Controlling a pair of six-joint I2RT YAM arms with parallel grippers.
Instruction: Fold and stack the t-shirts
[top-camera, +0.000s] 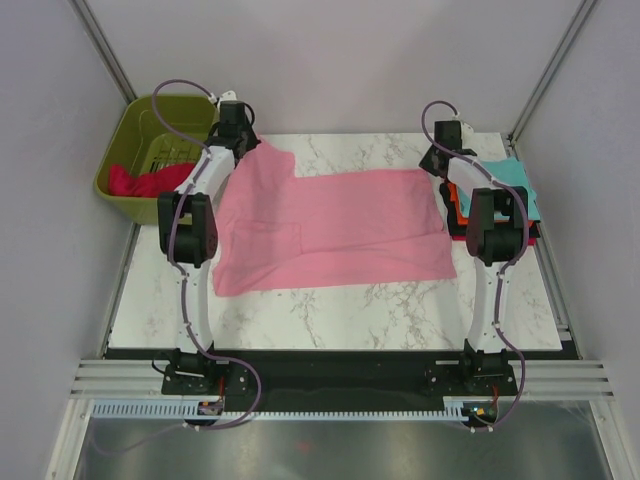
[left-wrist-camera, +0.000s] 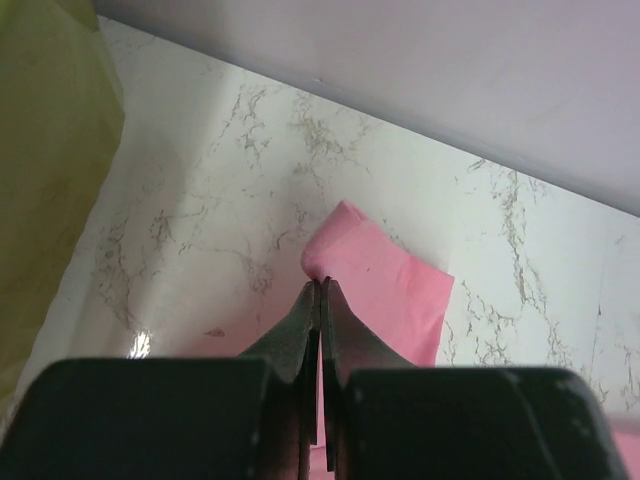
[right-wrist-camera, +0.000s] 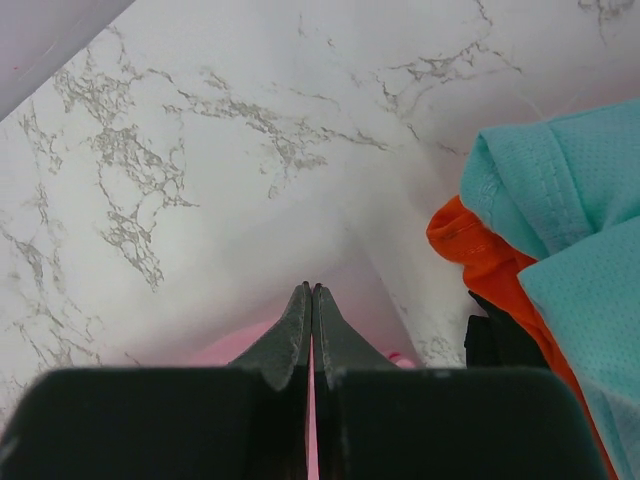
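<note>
From above, the light pink shirt (top-camera: 330, 225) lies spread mid-counter (top-camera: 340, 300), not yet a neat rectangle. A teal-topped stack (top-camera: 508, 176) sits folded at the right edge, and a crimson shirt (top-camera: 130, 180) waits in the basket (top-camera: 120, 150), so I judge the job past halfway. Left wrist: the left fingers (left-wrist-camera: 300, 330) are pressed together, pinching the pink shirt's far corner, with bare counter beyond. Right wrist: the right fingers (right-wrist-camera: 295, 330) pinch pink cloth too, the stack just beside them, leaving little room rightward.
</note>
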